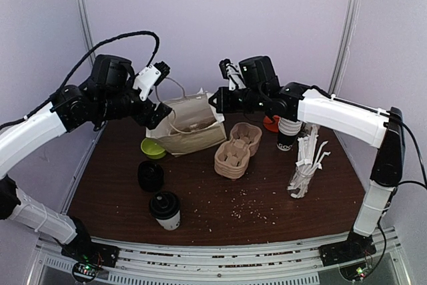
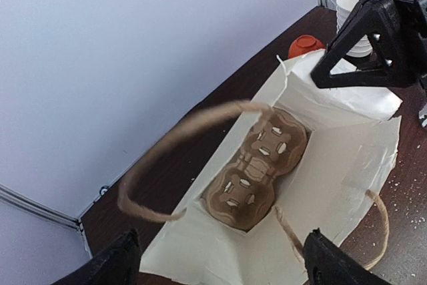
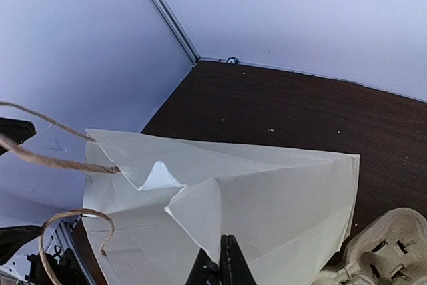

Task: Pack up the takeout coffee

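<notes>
Right pincer (image 1: 215, 103) nipped tight on the paper bag (image 1: 190, 131); left pincer (image 1: 159, 115) spread wide at its other side.
From above, we see the takeout coffee (image 1: 165, 210) upright near the table's (image 1: 267, 198) front edge, well apart from the bag. From the left wrist, we see the fingers (image 2: 120, 261) far apart, clasping nothing, and a cup carrier (image 2: 253, 171) inside the bag. From the right wrist, we see closed fingertips (image 3: 230, 265) pinching the bag's rim.

Left claw (image 2: 219, 261) cut off below; cup stack (image 1: 288, 131) seemingly half behind right arm (image 1: 333, 113).
</notes>
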